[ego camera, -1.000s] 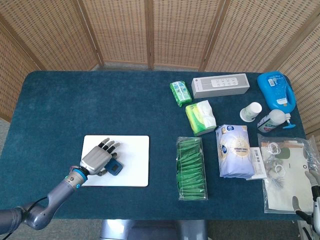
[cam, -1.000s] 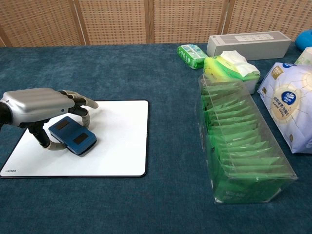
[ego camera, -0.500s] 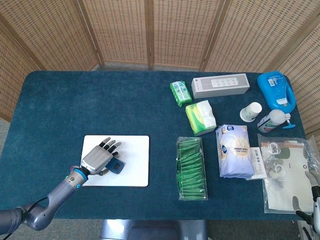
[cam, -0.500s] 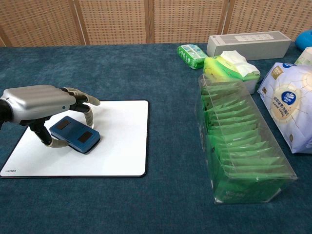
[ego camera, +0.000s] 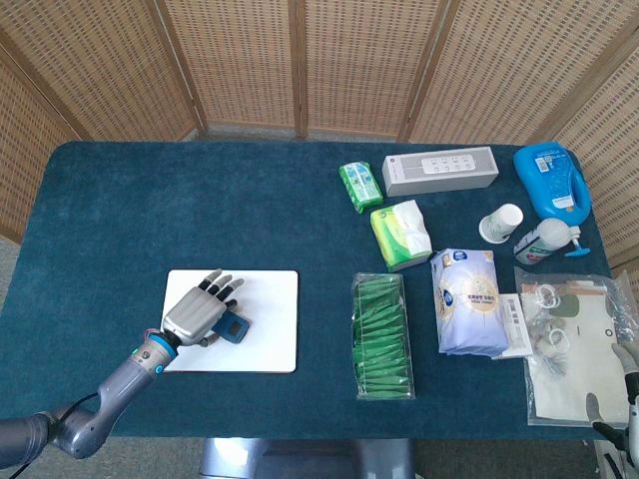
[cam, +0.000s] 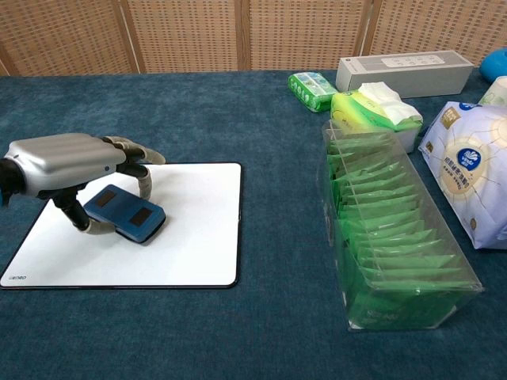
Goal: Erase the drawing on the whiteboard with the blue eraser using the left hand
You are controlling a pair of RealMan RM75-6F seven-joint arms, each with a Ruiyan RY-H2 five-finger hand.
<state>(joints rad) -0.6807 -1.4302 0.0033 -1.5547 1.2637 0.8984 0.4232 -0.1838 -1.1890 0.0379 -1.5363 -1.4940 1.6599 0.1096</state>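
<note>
Now from the head view the left hand [ego camera: 198,312] grips the blue eraser [ego camera: 234,328] on the whiteboard [ego camera: 270,319], the right hand [ego camera: 629,394] barely showing so I cannot tell its state, and the chest view shows fingers [cam: 142,178] curled over the eraser, flat on the board's left half.

Silver-grey left hand [ego camera: 196,314] with dark, pale-tipped fingers [cam: 136,168]; blue ring at wrist; grey jointed arm [ego camera: 95,411]. Pale right hand [ego camera: 629,399] barely visible at frame edge.
</note>
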